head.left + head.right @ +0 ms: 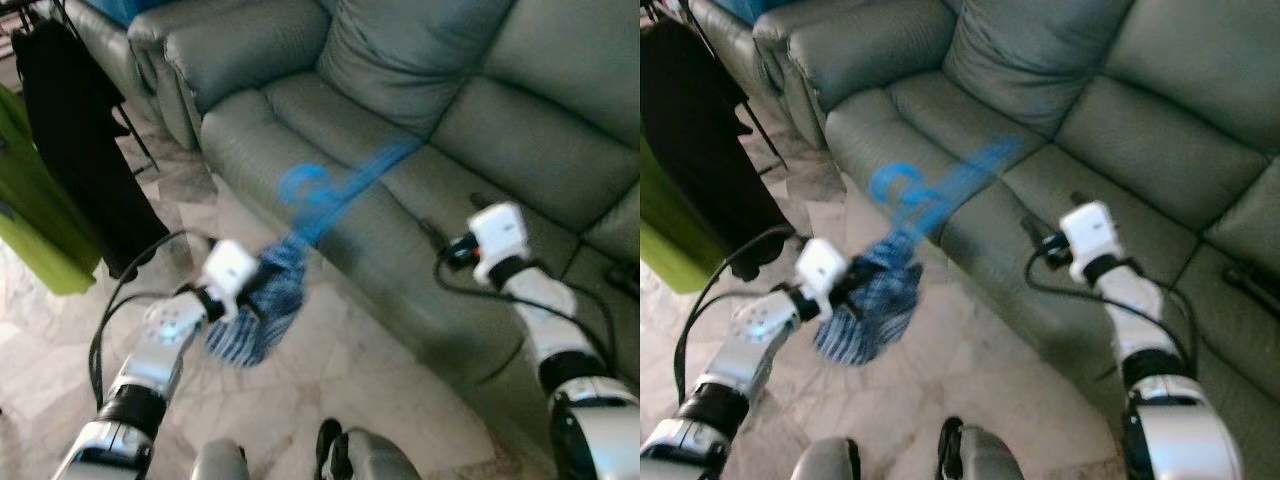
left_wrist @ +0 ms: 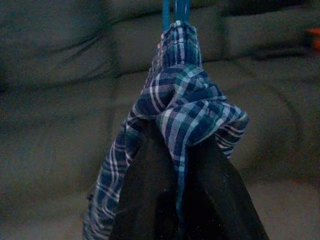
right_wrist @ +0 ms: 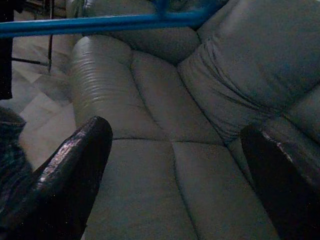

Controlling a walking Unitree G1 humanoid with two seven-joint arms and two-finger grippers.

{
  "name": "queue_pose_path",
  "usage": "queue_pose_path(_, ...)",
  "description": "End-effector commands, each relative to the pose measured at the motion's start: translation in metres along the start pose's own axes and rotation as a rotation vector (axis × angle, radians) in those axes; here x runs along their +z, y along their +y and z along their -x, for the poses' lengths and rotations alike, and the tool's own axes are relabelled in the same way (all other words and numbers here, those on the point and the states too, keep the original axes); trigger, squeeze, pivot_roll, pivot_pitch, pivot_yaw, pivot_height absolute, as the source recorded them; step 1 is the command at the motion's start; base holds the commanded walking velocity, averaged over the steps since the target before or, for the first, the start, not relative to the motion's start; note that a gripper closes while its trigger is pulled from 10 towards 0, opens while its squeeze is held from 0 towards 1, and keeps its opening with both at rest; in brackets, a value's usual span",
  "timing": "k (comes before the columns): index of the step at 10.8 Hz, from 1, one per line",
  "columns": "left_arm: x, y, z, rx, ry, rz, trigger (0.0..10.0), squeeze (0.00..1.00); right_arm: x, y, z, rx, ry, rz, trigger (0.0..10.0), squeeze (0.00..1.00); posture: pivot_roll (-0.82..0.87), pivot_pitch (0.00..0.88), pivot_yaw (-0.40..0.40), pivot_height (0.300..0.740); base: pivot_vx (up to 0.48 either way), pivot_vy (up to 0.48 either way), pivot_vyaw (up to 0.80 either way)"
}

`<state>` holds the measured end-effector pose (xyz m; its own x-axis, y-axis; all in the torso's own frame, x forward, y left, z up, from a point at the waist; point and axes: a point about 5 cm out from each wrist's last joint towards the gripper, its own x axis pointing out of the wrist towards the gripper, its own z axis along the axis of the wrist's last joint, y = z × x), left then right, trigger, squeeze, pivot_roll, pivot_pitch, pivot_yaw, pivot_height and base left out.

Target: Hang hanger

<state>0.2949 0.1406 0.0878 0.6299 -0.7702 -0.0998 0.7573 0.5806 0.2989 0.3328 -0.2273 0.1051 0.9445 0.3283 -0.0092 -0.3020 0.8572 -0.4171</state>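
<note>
A blue plastic hanger point(image 1: 330, 190) with a blue plaid cloth point(image 1: 265, 305) bunched on it hangs in the air before the sofa, blurred by motion. My left gripper point(image 1: 262, 290) is shut on the hanger and cloth at the hanger's lower end; in the left wrist view the plaid cloth point(image 2: 180, 115) wraps over the black fingers point(image 2: 150, 200). My right gripper point(image 1: 450, 240) is open over the sofa seat, to the right of the hanger, holding nothing. In the right wrist view the blue hanger bar point(image 3: 100, 22) crosses above the spread fingers point(image 3: 65, 180).
A grey leather sofa point(image 1: 420, 110) spans the back and right. At the far left, a black garment point(image 1: 80, 160) and a lime green one point(image 1: 30, 210) hang on a rack. Pale tiled floor point(image 1: 340, 390) lies between me and the sofa.
</note>
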Motion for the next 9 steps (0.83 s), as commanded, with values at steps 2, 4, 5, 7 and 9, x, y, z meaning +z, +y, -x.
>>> queue_pose_path(2, 0.017, -0.008, -0.001, -0.119, -0.069, -0.069, 0.0, 0.00, -0.011, 0.021, 0.001, 0.081, 0.063, -0.041, 10.0, 1.00, 0.02, 0.155, -0.057, 0.740, 0.000, 0.000, 0.00)
queue_pose_path(4, 0.023, -0.009, -0.001, -0.165, -0.067, -0.138, 0.0, 0.00, -0.017, 0.047, 0.007, 0.262, 0.072, -0.088, 10.0, 1.00, 0.02, 0.151, -0.053, 0.740, 0.000, 0.000, 0.00)
queue_pose_path(5, 0.029, -0.007, -0.004, -0.172, -0.091, -0.143, 0.0, 0.00, -0.019, 0.059, 0.011, 0.366, 0.077, -0.107, 10.0, 1.00, 0.02, 0.150, -0.052, 0.740, 0.000, 0.000, 0.00)
queue_pose_path(7, 0.050, -0.007, -0.010, -0.180, -0.170, -0.148, 0.0, 0.00, -0.019, 0.073, 0.014, 0.482, 0.079, -0.136, 10.0, 1.00, 0.02, 0.147, -0.052, 0.740, 0.000, 0.000, 0.00)
queue_pose_path(9, 0.063, -0.009, -0.014, -0.193, -0.209, -0.165, 0.0, 0.00, -0.017, 0.084, 0.016, 0.603, 0.075, -0.187, 10.0, 0.03, 0.03, 0.144, -0.051, 0.740, 0.000, 0.000, 0.00)
